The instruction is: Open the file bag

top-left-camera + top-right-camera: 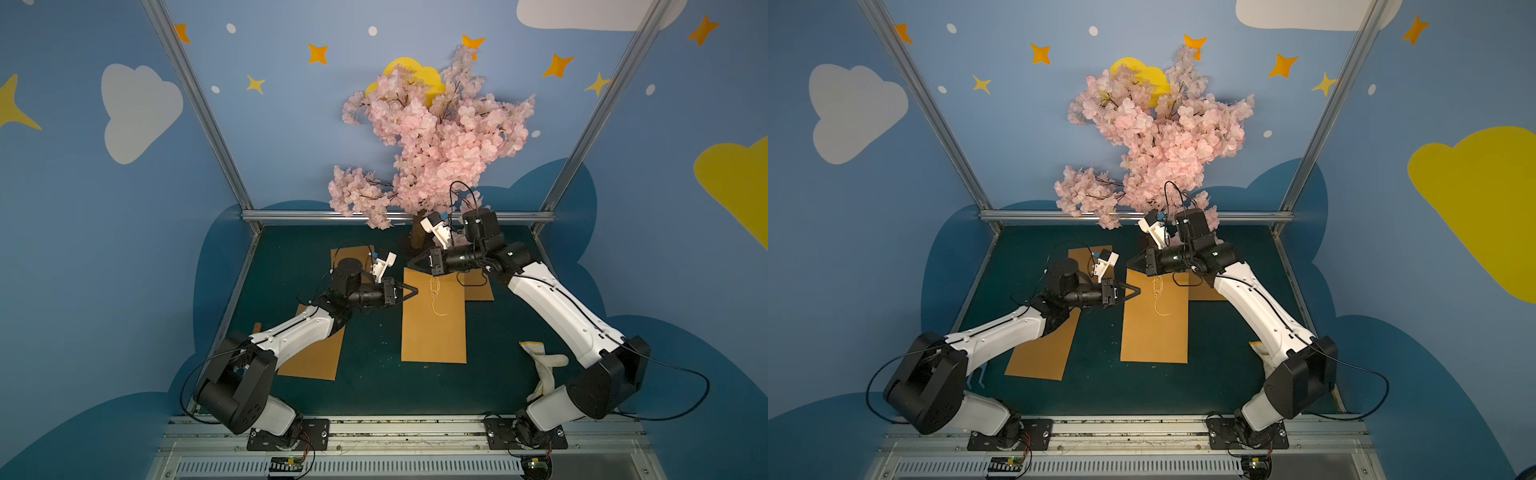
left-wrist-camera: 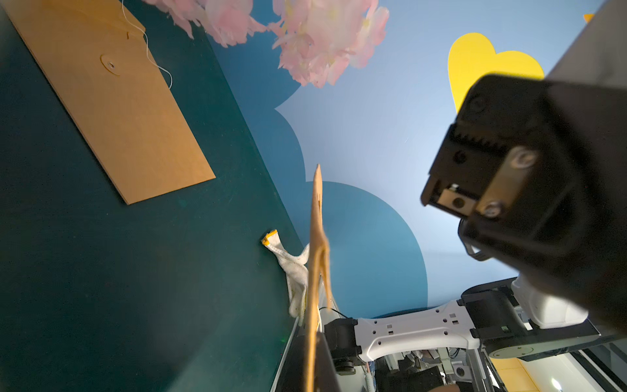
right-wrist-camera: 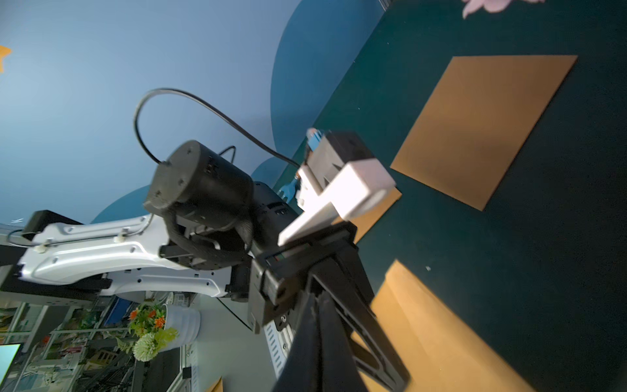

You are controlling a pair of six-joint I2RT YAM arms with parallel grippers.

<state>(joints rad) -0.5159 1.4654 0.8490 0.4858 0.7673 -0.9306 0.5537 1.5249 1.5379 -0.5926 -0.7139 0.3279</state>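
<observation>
The file bag (image 1: 432,332) (image 1: 1152,332) is a brown envelope in the middle of the green table (image 1: 365,374). A pale string (image 1: 436,307) trails loose past its round button (image 1: 434,293). My left gripper (image 1: 417,288) (image 1: 1139,288) is shut on the bag's left edge. In the left wrist view this gripper (image 2: 312,373) holds the bag edge-on as a thin brown strip (image 2: 315,237), two layers parting slightly. My right gripper (image 1: 409,264) (image 1: 1128,262) sits at the bag's far left corner. In the right wrist view its fingers (image 3: 305,356) lie together beside the bag (image 3: 441,332), nothing visible between them.
Three more brown envelopes lie around: front left (image 1: 316,353), back left (image 1: 353,259), and back right (image 1: 480,289), which shows its own button and string (image 2: 118,112). A white glove (image 1: 544,365) lies at the right. A pink blossom tree (image 1: 436,137) overhangs the back rail.
</observation>
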